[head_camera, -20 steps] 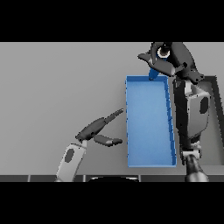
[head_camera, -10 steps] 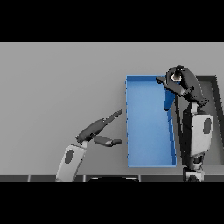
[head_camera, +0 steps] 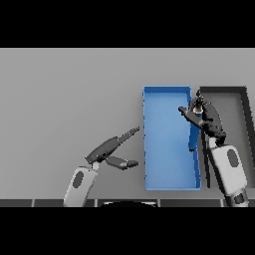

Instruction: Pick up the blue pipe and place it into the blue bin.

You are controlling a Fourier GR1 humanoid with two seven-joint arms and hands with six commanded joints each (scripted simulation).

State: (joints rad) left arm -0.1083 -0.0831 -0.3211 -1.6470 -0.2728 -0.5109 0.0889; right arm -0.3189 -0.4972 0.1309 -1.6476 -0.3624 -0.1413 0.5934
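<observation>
Grey worktop carries a blue bin. Right hand hovers over its right wall, fingers' state unclear. Left hand rests left, fingers straight.

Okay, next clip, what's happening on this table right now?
The robot's right hand is over the right edge of the blue bin, with the blue pipe showing just below it, inside the bin's right wall. Whether the fingers grip the pipe is unclear. A dark tray lies right of the bin. The left hand sits open on the table, left of the bin.
</observation>
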